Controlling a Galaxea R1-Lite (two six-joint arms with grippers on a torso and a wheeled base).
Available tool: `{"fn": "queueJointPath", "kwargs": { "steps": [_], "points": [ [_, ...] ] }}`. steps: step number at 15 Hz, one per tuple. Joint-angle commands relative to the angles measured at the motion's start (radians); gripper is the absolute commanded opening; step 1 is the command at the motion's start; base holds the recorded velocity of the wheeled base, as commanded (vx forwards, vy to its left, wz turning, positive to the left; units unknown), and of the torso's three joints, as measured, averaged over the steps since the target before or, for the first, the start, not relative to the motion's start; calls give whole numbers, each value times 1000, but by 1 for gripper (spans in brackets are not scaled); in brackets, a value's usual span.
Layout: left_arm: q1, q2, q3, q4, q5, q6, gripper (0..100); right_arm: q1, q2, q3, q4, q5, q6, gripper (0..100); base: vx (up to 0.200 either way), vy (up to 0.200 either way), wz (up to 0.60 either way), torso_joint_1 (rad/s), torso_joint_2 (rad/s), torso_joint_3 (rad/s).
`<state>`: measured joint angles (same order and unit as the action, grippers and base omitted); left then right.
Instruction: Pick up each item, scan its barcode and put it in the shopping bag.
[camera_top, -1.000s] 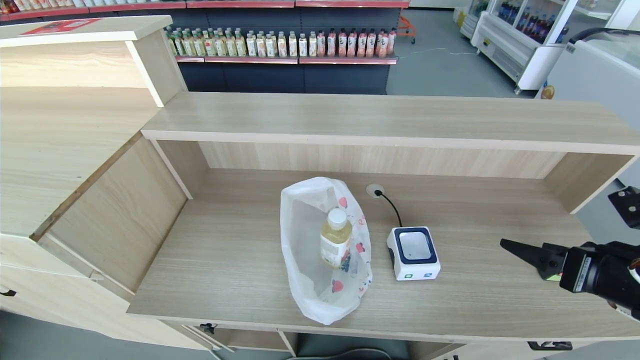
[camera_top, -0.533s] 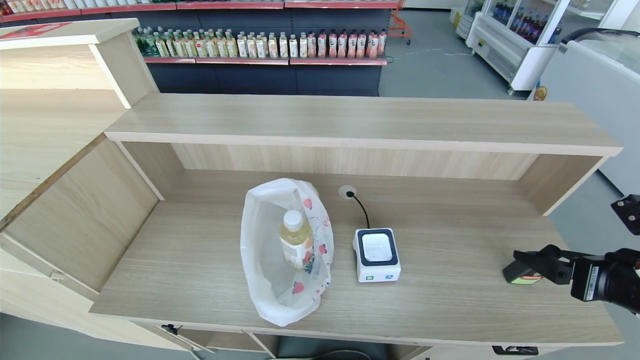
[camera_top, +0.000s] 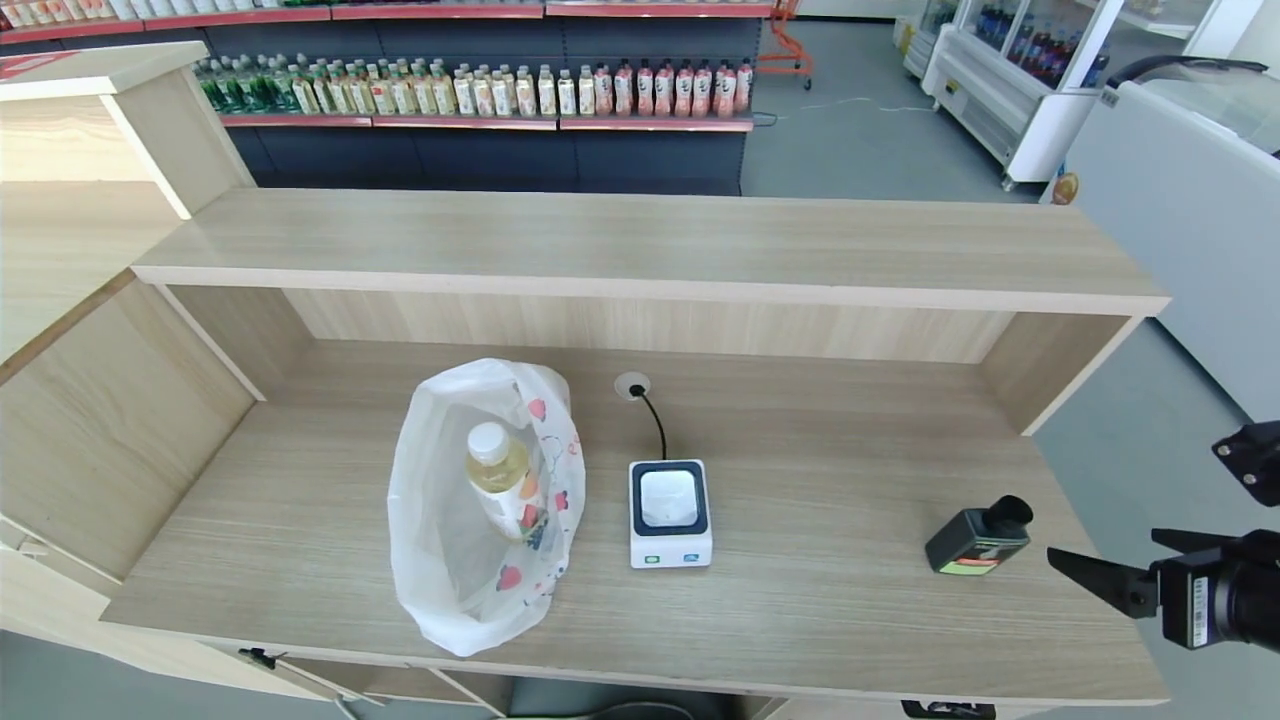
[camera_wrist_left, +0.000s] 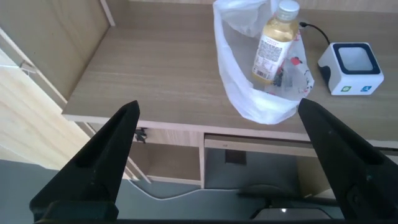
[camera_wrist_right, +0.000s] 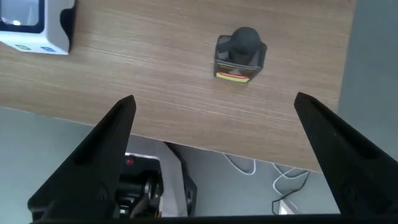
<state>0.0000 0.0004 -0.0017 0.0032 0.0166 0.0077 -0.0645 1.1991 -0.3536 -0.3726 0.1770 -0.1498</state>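
A white shopping bag (camera_top: 470, 560) printed with red hearts lies open on the wooden counter (camera_top: 800, 600). A bottle of yellow drink (camera_top: 497, 478) rests inside it. A white barcode scanner (camera_top: 670, 512) stands just right of the bag. Farther right stands a small dark bottle (camera_top: 978, 538) with a round black cap. My right gripper (camera_top: 1135, 565) is open off the counter's right end, apart from the dark bottle (camera_wrist_right: 240, 55). My left gripper (camera_wrist_left: 214, 165) is open in front of the counter's front edge, with the bag (camera_wrist_left: 245, 93) and the drink bottle (camera_wrist_left: 273, 43) beyond it.
A raised wooden shelf (camera_top: 640, 250) runs along the back of the counter, with side walls at both ends. The scanner's black cable (camera_top: 652, 425) goes into a hole behind it. Store shelves of bottles (camera_top: 480, 90) and coolers (camera_top: 1000, 80) stand in the room behind.
The head camera has moved right, so everything sits farther left in the picture. My right gripper has drawn back from around the small dark bottle, which stays standing on the counter.
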Motion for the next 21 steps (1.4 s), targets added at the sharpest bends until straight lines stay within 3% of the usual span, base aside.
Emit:
{"fn": "queueJointPath", "kwargs": {
  "steps": [1, 4, 6, 8, 12, 18, 21],
  "points": [
    [0, 0, 0, 0, 0, 0, 100, -1, -16, -4, 15, -33, -17, 100, 0, -200, 0, 2, 2, 2],
    [0, 0, 0, 0, 0, -2, 100, 5, -7, -15, 23, -56, -31, 100, 0, -133, 0, 2, 2, 2],
    [0, 0, 0, 0, 0, -2, 100, -14, -1, -28, 90, -65, -111, 100, 0, 0, 0, 0, 0, 0],
    [0, 0, 0, 0, 0, -2, 100, -25, 0, -36, 165, -154, -186, 100, 0, 0, 0, 0, 0, 0],
    [0, 0, 0, 0, 0, -2, 100, -31, 43, -36, 169, -261, -353, 100, 0, 0, 0, 0, 0, 0],
    [0, 0, 2, 0, 0, -2, 100, -28, 142, -30, 161, -258, -461, 100, 0, 0, 0, 0, 0, 0],
    [0, 0, 0, 0, 0, -2, 100, -21, 286, -30, 69, -192, -461, 100, 0, 0, 0, 0, 0, 0]
  ]
}}
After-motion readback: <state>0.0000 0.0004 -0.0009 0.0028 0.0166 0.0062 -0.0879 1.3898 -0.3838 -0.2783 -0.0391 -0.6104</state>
